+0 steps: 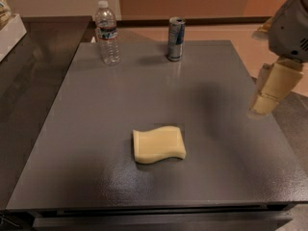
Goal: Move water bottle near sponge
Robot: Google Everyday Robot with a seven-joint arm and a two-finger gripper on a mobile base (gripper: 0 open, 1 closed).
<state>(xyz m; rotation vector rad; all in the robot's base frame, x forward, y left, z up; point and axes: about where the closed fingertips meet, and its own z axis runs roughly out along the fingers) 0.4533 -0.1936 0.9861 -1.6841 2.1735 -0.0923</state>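
Note:
The water bottle [107, 32] stands upright at the far left corner of the grey table [96, 129]. It is clear and ribbed, with a white cap and a dark label band. The pale yellow sponge [159, 144] with wavy edges lies flat near the middle front of the table. My gripper [269, 89], cream-coloured under a grey wrist, hangs above the table's right edge. It is far from the bottle, off to the right of the sponge, and holds nothing.
A slim silver-and-blue can [175, 38] stands upright at the far edge, right of the bottle. A dark counter [29, 71] adjoins the table on the left, with a white box [9, 32] at its far end.

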